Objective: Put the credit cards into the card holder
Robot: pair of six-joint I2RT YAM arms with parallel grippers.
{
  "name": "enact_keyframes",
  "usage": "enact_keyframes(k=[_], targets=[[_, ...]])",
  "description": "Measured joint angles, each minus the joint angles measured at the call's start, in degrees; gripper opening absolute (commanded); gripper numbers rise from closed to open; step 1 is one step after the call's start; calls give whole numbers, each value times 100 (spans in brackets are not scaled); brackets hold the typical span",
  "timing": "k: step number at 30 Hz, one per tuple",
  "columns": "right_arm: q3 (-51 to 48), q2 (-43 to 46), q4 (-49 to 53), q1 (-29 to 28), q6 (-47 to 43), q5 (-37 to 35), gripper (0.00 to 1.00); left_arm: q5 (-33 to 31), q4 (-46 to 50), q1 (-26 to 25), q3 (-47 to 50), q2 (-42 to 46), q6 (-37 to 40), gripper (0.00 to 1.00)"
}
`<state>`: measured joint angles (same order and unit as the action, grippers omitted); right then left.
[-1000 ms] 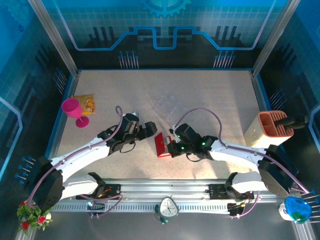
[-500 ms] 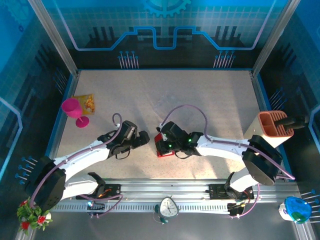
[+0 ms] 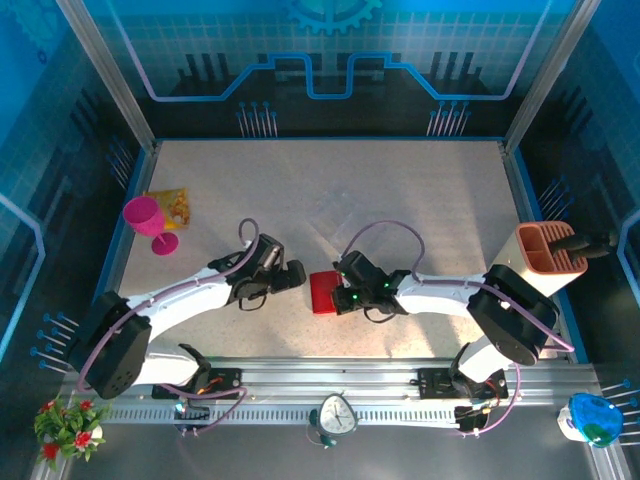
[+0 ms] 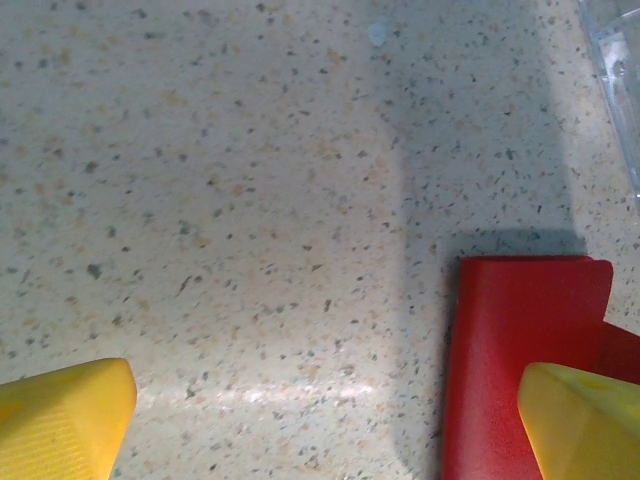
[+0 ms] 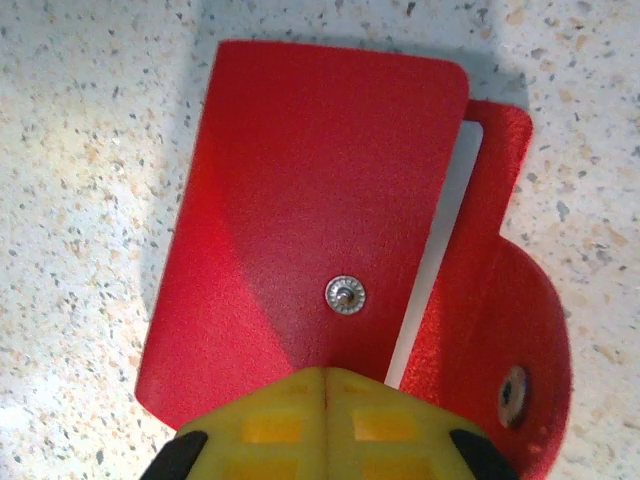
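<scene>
The card holder point(image 3: 322, 292) is a glossy red wallet lying flat on the speckled table, its cover folded down. In the right wrist view the card holder point(image 5: 310, 200) shows a metal snap stud, a pale strip along its right edge, and a round flap sticking out to the right. My right gripper point(image 5: 325, 385) is shut, its yellow tips together over the cover's near edge. My left gripper point(image 4: 325, 420) is open just left of the card holder point(image 4: 520, 340), with its right fingertip point(image 4: 585, 420) above the red cover. The credit cards are hidden.
A pink goblet point(image 3: 148, 222) and a yellow-orange packet point(image 3: 168, 207) stand at the far left. Clear plastic sleeves point(image 3: 335, 212) lie behind the wallet. An orange-brown two-slot rack point(image 3: 548, 250) sits at the right edge.
The wallet stood partly raised and now lies flat with its cover down. My right gripper has lowered over it. My left gripper has lowered at the wallet's left side.
</scene>
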<state>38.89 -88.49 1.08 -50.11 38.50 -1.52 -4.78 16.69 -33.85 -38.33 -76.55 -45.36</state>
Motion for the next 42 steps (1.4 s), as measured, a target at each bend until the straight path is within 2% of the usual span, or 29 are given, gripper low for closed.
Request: enact_keyframes(k=[11,18,25,32,37,39,42], targets=[[-315,33,-634,31,225,68,0,-236,256,-645,-844,-955,498,99],[-413,118,-710,31,269,68,0,-540,411,-769,-876,-1167,546,99],[-442,280,-483,61,264,94,0,-662,407,-824,-876,-1392,553,99],[-352,1023,173,389,116,87,0,-896,411,-999,-942,-1587,619,99],[-55,1187,573,730,-170,44,29,-1032,409,-1106,-1029,-1692,654,99],[17,1163,715,793,-271,46,33,-1069,407,-1132,-1029,-1694,654,99],[140,986,892,817,-400,55,35,-1106,407,-1145,-1029,-1694,654,99]])
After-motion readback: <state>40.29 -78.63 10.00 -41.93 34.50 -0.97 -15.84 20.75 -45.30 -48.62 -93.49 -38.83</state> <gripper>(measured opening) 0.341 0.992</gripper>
